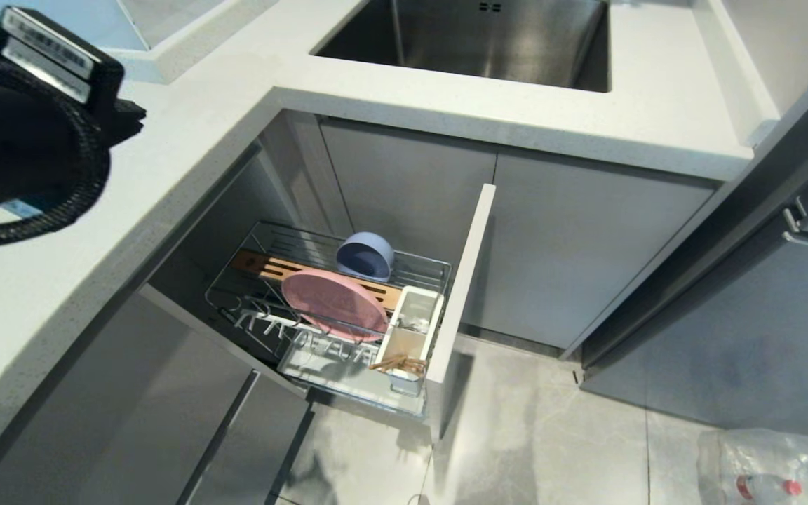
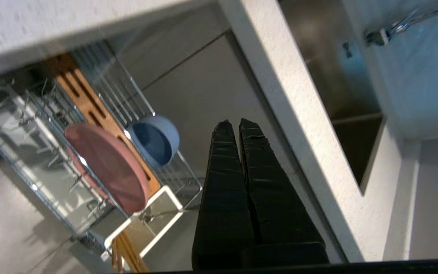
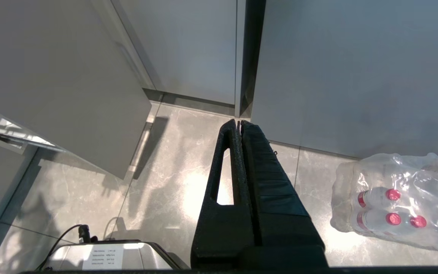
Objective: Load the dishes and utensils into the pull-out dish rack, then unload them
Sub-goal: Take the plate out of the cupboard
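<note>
The pull-out dish rack (image 1: 236, 270) stands drawn out below the counter, its grey front panel (image 1: 463, 280) to the right. A pink plate (image 1: 334, 301) (image 2: 108, 165) stands on edge among the wires, in front of the wooden strip (image 1: 285, 266). Behind the strip a blue bowl (image 1: 365, 256) (image 2: 156, 139) lies on its side. Wooden chopsticks (image 1: 397, 363) (image 2: 127, 251) stick out of the white caddy (image 1: 411, 326); something grey that may be the spoon (image 2: 148, 217) lies in it. My left gripper (image 2: 236, 123) is shut and empty, up beside the counter edge. My right gripper (image 3: 238, 122) is shut over the floor.
The white countertop (image 1: 446, 105) overhangs the rack, with a steel sink (image 1: 474, 35) set in it. My left arm's black wrist and cable (image 1: 25, 140) sit over the counter at the left. A shrink-wrapped pack of water bottles (image 3: 394, 205) lies on the floor to the right.
</note>
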### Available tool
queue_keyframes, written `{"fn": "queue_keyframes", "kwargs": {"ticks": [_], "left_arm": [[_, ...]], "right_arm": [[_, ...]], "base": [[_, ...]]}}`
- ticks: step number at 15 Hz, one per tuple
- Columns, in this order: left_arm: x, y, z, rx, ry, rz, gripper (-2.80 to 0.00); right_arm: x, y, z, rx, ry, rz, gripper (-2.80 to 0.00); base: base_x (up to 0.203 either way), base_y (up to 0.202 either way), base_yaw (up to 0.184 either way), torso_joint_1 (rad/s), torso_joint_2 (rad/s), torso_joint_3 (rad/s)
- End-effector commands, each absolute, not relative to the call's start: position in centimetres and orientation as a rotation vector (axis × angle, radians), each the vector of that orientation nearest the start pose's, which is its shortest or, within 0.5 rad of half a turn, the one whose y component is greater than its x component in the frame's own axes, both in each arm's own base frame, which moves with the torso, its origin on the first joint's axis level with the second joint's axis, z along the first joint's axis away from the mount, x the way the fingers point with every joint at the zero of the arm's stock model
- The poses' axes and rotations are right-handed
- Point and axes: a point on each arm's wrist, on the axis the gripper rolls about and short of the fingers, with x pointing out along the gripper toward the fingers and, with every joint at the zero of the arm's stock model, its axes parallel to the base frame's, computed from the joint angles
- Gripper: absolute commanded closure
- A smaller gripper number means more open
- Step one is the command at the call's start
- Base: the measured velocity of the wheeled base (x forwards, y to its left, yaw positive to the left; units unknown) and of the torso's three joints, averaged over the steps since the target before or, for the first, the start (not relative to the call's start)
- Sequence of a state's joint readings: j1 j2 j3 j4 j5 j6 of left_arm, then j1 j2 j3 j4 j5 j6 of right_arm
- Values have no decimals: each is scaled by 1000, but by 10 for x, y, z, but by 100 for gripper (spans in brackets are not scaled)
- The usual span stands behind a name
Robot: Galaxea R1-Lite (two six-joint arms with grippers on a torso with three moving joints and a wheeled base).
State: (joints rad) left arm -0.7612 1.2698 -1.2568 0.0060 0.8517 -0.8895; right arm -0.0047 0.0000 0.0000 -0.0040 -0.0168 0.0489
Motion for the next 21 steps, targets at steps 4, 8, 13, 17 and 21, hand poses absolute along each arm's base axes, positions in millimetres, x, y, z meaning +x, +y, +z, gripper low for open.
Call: {"fn": "queue_keyframes", "kwargs": {"ticks": [4, 8, 13, 17, 21], "left_arm": [[169, -146, 325, -927, 112, 179, 0], [187, -170, 291, -997, 221, 272, 0], [215, -187, 263, -966, 265, 339, 0], [254, -185, 242, -987, 329, 404, 0], [287, -174, 225, -1005, 384, 458, 0]], "right_arm": [[-23, 0, 76, 49, -4, -21, 0], [-23, 0, 76, 49, -4, -21, 0], [-23, 0, 76, 49, -4, -21, 0], [-23, 0, 76, 49, -4, -21, 0], [-23, 0, 76, 49, -4, -21, 0]], "base": [[0, 0, 0, 0, 0, 0], [0, 0, 0, 0, 0, 0], [0, 0, 0, 0, 0, 0], [0, 0, 0, 0, 0, 0], [0, 0, 0, 0, 0, 0]]}}
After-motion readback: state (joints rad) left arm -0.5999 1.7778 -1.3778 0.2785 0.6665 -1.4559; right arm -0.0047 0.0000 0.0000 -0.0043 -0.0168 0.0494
